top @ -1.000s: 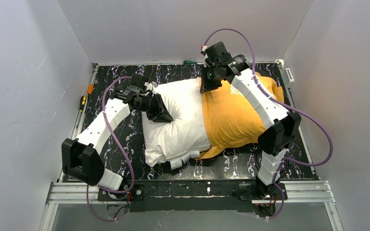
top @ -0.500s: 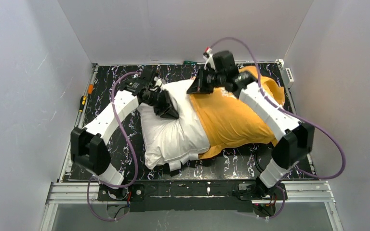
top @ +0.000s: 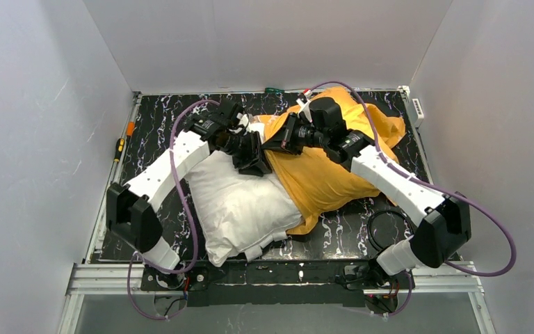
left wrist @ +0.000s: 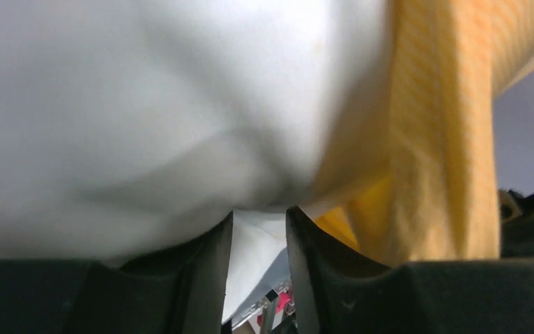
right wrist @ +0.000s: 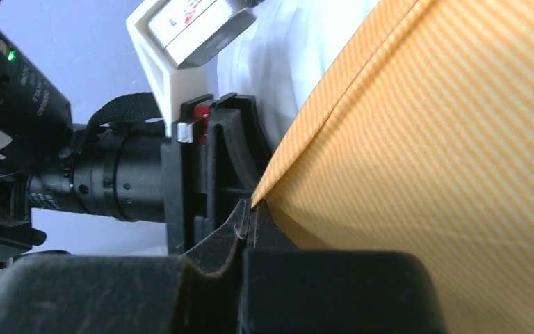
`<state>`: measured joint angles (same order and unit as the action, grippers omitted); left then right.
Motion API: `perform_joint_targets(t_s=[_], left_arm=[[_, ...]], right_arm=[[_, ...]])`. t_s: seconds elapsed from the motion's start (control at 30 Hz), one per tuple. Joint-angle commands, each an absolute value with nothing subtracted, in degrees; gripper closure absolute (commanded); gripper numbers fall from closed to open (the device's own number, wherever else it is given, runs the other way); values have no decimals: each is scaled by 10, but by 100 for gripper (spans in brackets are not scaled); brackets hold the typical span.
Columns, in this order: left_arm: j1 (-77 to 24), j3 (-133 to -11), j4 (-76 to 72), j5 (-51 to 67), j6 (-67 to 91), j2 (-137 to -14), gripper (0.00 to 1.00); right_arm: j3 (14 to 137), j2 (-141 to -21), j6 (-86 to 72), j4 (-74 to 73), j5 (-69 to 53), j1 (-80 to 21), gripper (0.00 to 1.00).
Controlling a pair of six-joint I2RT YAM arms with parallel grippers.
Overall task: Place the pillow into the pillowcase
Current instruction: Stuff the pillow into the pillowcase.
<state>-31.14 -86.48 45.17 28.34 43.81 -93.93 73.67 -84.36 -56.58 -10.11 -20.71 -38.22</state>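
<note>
**Pillow partly in, the greater part yet to cover**

We find the pillow [top: 240, 209] lying aslant on the desk [top: 146, 111], one corner close to the near edge and its far end pushed into the mouth of the case [top: 327, 174]. The case spreads from the middle of the desk toward the far right corner; there it looks slack and bunched, so we judge that the pillow has not reached its bottom. The mouth crosses the pillow near the middle of the desk; on the near left side of that line a large white stretch lies bare, which we take for the greater part of the pillow. Getting the first end inside looks done to us; what is left is to draw the case over the rest, or push the pillow deeper, and settle the corners.

The right pincer [top: 272, 144] is clenched on the hem of the case at the far side of the mouth; the right wrist view shows the orange edge running into its closed jaws. The left pincer [top: 256, 161] sits just beside it, on the pillow at the mouth; in the left wrist view its fingers [left wrist: 205, 271] stand a little apart, with white cloth in the gap and the orange hem just to one side. Whether they pinch that cloth or have let it go, we cannot tell.
</note>
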Motion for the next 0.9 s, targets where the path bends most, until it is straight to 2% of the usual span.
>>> perform_joint_targets(t_s=[0.0, 0.07, 0.13, 0.23, 0.33, 0.4, 0.5, 0.7, 0.8, 0.87], left_arm=[[-306, -852, 576, 188, 363, -848, 57], [-291, -854, 632, 141, 336, -813, 41], [-266, -854, 681, 93, 311, -781, 23], [-199, -847, 735, 56, 271, -737, 3], [-125, -827, 748, 47, 226, -702, 2], [-86, -810, 747, 60, 206, -697, 2], [-28, -762, 704, 104, 193, -698, 2], [68, -673, 596, 221, 208, -716, 2], [72, -653, 564, 272, 219, -734, 12], [72, -639, 544, 301, 228, -739, 25]], right_arm=[[797, -800, -501, -173, -236, -400, 99], [824, -808, -463, -222, -219, -398, 97], [864, -824, -419, -279, -193, -397, 77], [939, -858, -344, -353, -139, -397, 42], [1007, -900, -274, -387, -77, -395, 22], [1051, -934, -236, -392, -48, -392, 14], [1118, -994, -197, -394, -17, -388, 8], [1297, -1173, -164, -429, -10, -382, 7], [1394, -1261, -173, -487, 6, -381, 8], [1421, -1293, -183, -518, 25, -375, 17]])
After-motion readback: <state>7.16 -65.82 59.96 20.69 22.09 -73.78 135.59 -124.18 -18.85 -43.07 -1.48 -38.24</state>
